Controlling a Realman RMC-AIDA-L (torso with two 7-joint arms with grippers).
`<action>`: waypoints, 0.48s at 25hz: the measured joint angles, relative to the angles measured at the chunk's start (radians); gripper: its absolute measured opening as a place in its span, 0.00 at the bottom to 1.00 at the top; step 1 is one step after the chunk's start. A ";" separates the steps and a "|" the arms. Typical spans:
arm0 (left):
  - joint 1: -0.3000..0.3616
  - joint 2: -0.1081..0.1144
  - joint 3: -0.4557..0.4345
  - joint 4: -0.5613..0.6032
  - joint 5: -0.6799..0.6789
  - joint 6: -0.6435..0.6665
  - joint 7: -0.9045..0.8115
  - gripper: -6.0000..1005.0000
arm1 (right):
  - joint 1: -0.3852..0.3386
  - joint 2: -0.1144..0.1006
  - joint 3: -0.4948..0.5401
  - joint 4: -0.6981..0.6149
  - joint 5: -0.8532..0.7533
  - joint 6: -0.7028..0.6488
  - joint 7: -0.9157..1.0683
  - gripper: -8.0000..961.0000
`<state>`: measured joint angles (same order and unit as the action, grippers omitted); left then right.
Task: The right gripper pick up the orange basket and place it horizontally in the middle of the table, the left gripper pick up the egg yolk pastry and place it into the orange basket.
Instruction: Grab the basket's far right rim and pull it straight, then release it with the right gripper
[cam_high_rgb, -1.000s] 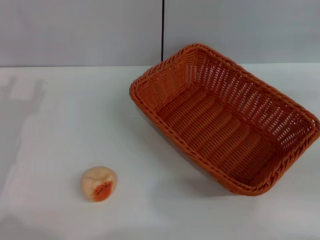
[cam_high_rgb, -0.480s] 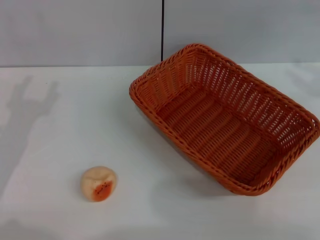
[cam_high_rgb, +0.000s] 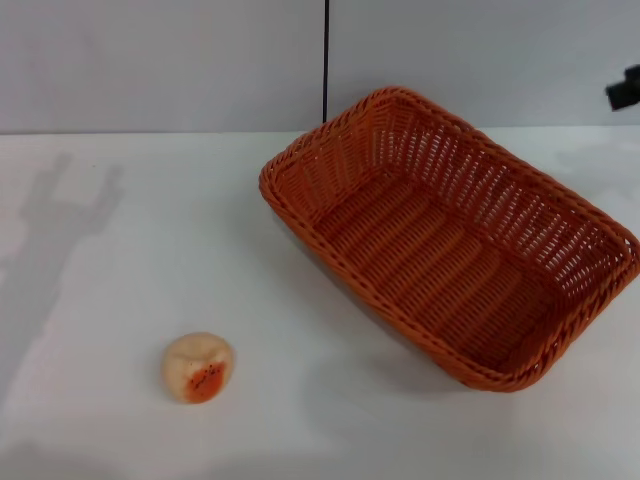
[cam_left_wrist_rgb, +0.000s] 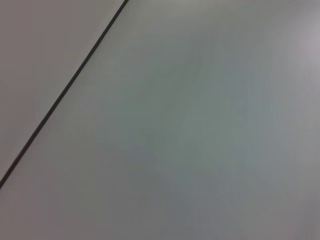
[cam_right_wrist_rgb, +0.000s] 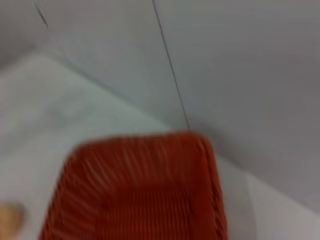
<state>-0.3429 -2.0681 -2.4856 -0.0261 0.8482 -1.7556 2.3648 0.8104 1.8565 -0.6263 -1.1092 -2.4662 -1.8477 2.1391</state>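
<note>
Orange wicker basket (cam_high_rgb: 450, 240) on the right half of the white table (cam_high_rgb: 130, 230), lying diagonally: its long axis runs from far-left to near-right, one short end toward the far wall, the other close to the table's right edge. It is empty. Pastry (cam_high_rgb: 197, 367) at near left, well apart from the basket, orange-red patch facing near.

Right hand (cam_high_rgb: 625, 88): only a dark tip shows at the far right edge of the head view, above and beyond the basket's far-right long rim; whether it is released or clenched cannot be told. Its wrist camera looks down on the basket's far short end (cam_right_wrist_rgb: 145, 195), with the pastry (cam_right_wrist_rgb: 9, 219) at the edge of that picture. Left hand: out of sight; its wrist camera sees only the wall and a dark seam.

Judgement: the basket step is not yet begun. The basket lies to the near-left of the right hand, so the nearest hold is likely the far-right rim. Setting it horizontal would call for a turn of its long axis as well as a shift leftward to the table's middle.
</note>
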 joint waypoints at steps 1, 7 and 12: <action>0.002 -0.001 0.001 0.000 0.000 0.001 -0.001 0.83 | 0.012 0.001 -0.021 0.005 -0.024 0.008 0.005 0.51; 0.012 -0.001 0.003 0.012 0.000 0.002 -0.003 0.83 | 0.031 0.012 -0.147 0.024 -0.058 0.074 0.053 0.52; 0.012 -0.001 0.004 0.013 0.000 0.002 -0.004 0.83 | 0.050 0.019 -0.211 0.106 -0.064 0.128 0.059 0.53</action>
<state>-0.3311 -2.0693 -2.4819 -0.0129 0.8483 -1.7538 2.3610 0.8600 1.8755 -0.8370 -1.0033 -2.5299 -1.7193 2.1978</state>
